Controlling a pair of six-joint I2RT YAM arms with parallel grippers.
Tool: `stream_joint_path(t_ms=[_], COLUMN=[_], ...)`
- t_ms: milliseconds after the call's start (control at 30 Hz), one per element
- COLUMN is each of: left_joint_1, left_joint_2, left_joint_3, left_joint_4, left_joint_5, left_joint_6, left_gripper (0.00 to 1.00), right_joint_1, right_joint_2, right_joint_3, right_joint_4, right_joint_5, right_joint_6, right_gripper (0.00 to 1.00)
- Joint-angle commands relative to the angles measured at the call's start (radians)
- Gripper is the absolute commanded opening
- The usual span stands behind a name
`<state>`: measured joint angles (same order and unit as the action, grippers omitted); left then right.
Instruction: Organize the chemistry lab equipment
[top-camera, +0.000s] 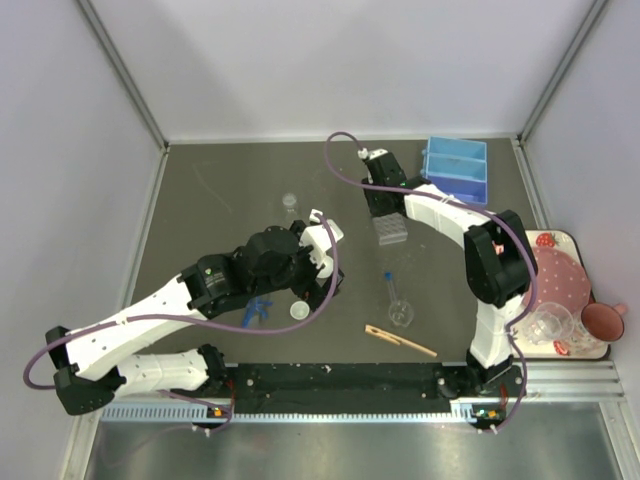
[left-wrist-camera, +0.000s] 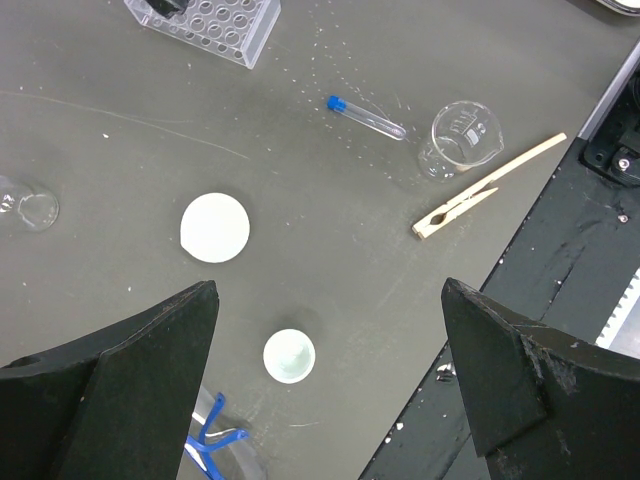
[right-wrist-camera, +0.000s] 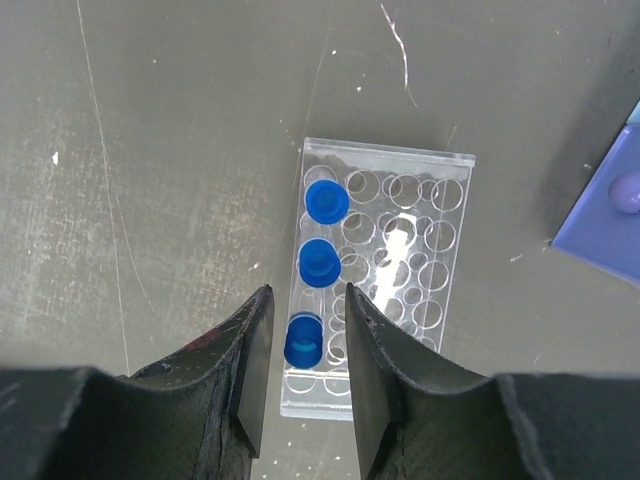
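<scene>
Dark grey desk (top-camera: 220, 200) inside white walls carries the scattered kit, and the step in hand looks like filling the rack (right-wrist-camera: 430, 250): three capped tubes (right-wrist-camera: 320, 262) stand along one edge of it. The nearest tube (right-wrist-camera: 303, 340) sits between the right fingers (right-wrist-camera: 235, 400), which are slightly apart and seem to clear its cap on both sides, gripping nothing. Next, I judge, they must close on the nearest tube's cap, while the left fingers (left-wrist-camera: 130, 380), spread wide and empty, hover over a small dish (left-wrist-camera: 289, 356)
</scene>
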<state>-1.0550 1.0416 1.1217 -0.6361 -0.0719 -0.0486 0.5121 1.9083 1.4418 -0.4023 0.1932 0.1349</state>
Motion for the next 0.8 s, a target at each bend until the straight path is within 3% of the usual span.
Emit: stream_joint_path(t_ms=[0, 767], left_joint_1=[0.001, 0.001], left_joint_2=[0.003, -0.005], left_joint_3=[0.004, 0.001], left_joint_4=[0.041, 0.041], left_joint_5=[0.004, 0.004], left_joint_6=[0.013, 0.012], left_gripper=[0.99, 0.99], right_joint_1=[-0.001, 0.016], right_joint_2=[-0.074, -0.057], right_joint_3=[0.006, 0.034], right_joint_4=[-0.012, -0.036], right_joint_5=[0.022, 0.041], right_joint_6=[0.009, 0.009], right_gripper=[0.34, 0.06])
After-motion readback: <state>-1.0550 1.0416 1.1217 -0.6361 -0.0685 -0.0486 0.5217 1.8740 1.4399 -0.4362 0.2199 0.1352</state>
